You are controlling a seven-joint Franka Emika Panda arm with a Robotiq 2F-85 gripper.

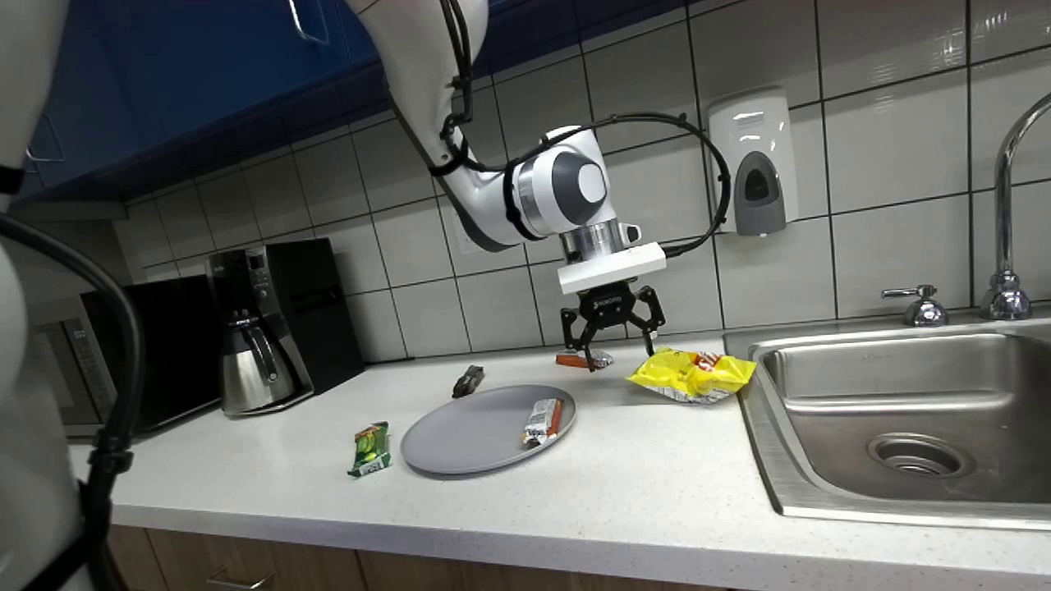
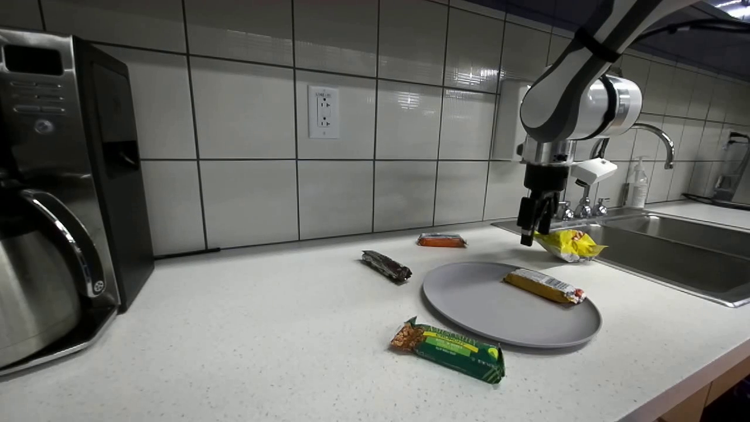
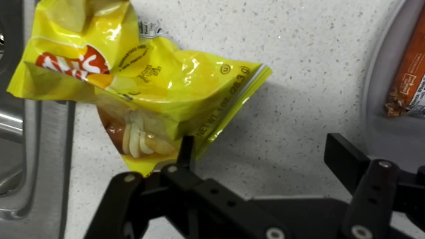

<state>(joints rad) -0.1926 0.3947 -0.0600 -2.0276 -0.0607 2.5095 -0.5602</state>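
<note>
My gripper (image 1: 621, 359) is open and empty, pointing down above the white counter. A crumpled yellow snack bag (image 1: 694, 376) lies beside it, close to the sink; it also shows in an exterior view (image 2: 568, 244). In the wrist view the bag (image 3: 159, 79) is at upper left, and the left finger of the gripper (image 3: 260, 146) overlaps its lower corner. I cannot tell whether they touch. A grey plate (image 1: 460, 435) holds an orange-brown wrapped bar (image 2: 542, 285). An orange-wrapped bar (image 2: 442, 240) lies near the wall, partly behind a finger in an exterior view (image 1: 603, 359).
A dark-wrapped bar (image 2: 385, 265) and a green-wrapped bar (image 2: 451, 350) lie on the counter around the plate. A steel sink (image 1: 768, 460) with a faucet (image 1: 1003, 205) borders the bag. A coffee maker (image 1: 287, 304) stands farther along the counter. A soap dispenser (image 1: 751, 164) hangs on the tiled wall.
</note>
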